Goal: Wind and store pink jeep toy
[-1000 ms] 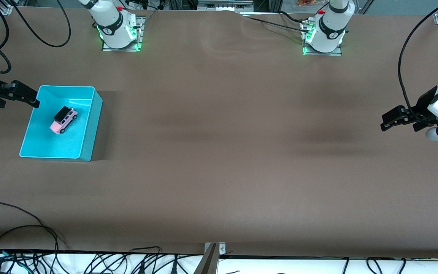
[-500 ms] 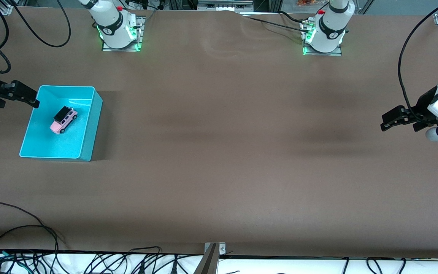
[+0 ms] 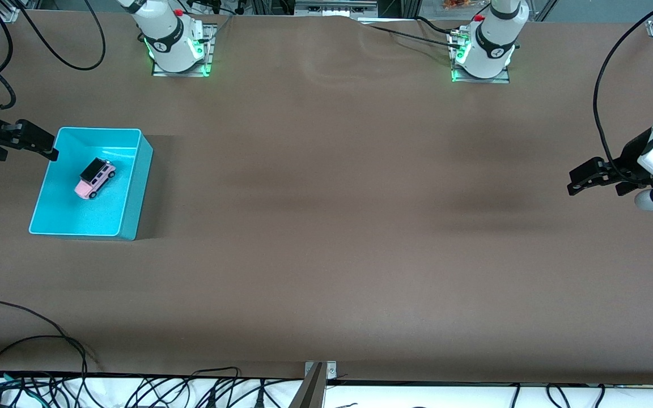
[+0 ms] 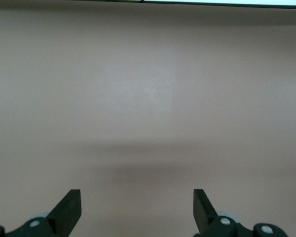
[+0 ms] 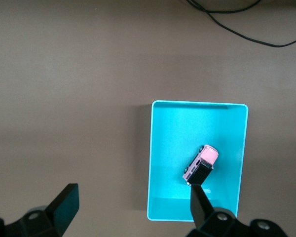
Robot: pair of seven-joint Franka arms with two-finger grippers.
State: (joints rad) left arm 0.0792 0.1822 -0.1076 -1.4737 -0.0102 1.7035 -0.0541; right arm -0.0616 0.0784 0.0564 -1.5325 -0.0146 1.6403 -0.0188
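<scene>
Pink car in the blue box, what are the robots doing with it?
Nothing is holding it. The pink jeep toy sits on its wheels inside the turquoise bin. The right pincer hangs open at the bin's edge, empty. The left pincer waits, open, over bare table at the left arm's end.

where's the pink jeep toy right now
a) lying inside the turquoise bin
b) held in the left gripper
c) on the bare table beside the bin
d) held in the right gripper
a: the pink jeep toy sits on the floor of the turquoise bin, and both the right gripper and the left gripper are open and hold nothing.
</scene>
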